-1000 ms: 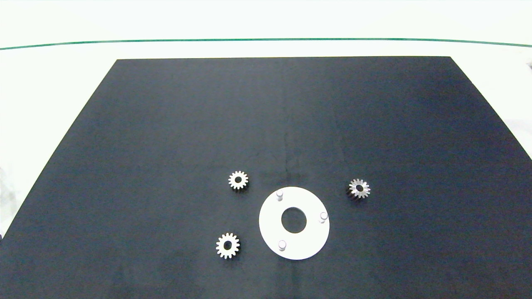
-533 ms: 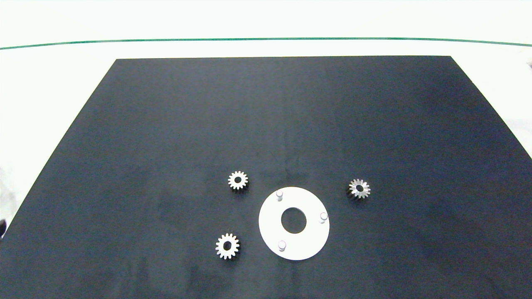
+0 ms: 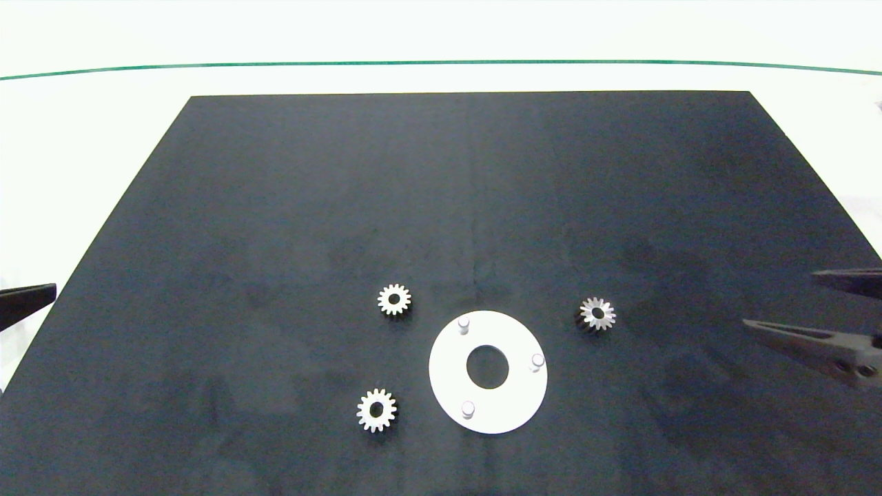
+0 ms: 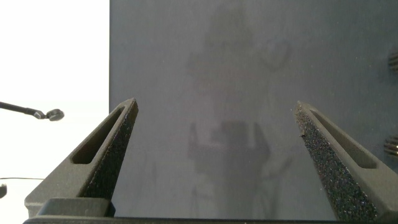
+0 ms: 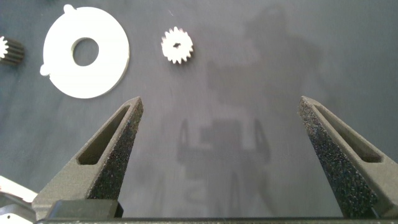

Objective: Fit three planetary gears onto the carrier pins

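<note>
**Head view: three gears loose on the mat, both grippers spread wide**

Head view shows the white disc (image 3: 513, 406) lying flat on the dark mat (image 3: 441, 193), its three carrier pins (image 3: 468, 408) upright and all bare. The planetary gears lie flat on the mat around it: one (image 3: 394, 300) beside the disc's far left edge, one (image 3: 376, 410) to its near left, one (image 3: 597, 313) off to its right. None touches the disc.

The right gripper (image 3: 806, 310) reaches in from the right edge, well apart from the nearest gear, fingers parted and empty; the right wrist view has that gear (image 5: 177, 46) and the disc ahead of it. The left gripper (image 4: 217, 162) sits at the mat's left edge, also spread and holding nothing.

These gears look like solid metal: stiff, dense for their size, not fragile, but likely slick. Lying flat, each stands fairly tall, but the pads probably need to pinch across opposite teeth, low and level. A tilted gear would likely bind on its pin rather than slide down.
</note>
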`<action>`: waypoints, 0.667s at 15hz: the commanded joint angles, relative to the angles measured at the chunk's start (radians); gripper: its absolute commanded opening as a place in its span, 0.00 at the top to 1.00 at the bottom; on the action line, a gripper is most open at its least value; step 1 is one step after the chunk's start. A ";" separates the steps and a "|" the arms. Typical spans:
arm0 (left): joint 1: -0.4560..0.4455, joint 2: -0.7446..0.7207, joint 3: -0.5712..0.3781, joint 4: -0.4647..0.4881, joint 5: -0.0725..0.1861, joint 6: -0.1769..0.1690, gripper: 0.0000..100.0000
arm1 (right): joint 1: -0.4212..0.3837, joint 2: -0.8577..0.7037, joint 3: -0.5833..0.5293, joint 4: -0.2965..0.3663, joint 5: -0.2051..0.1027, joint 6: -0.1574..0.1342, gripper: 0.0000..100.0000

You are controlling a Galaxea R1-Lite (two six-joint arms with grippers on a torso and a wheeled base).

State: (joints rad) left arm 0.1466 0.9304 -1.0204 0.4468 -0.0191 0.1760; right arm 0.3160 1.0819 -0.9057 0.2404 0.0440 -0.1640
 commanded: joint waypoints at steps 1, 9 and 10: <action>-0.002 0.008 -0.004 0.016 -0.001 0.000 0.00 | 0.055 0.265 -0.139 0.002 0.004 -0.072 0.00; -0.002 0.001 -0.021 0.075 0.001 0.002 0.00 | 0.158 0.490 -0.248 -0.001 -0.047 -0.077 0.00; -0.002 -0.002 -0.021 0.076 -0.001 0.002 0.00 | 0.167 0.510 -0.263 -0.001 -0.050 -0.077 0.00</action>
State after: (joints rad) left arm 0.1443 0.9377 -1.0404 0.5194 -0.0191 0.1770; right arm 0.4681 1.5345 -1.1400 0.2366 -0.0019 -0.2394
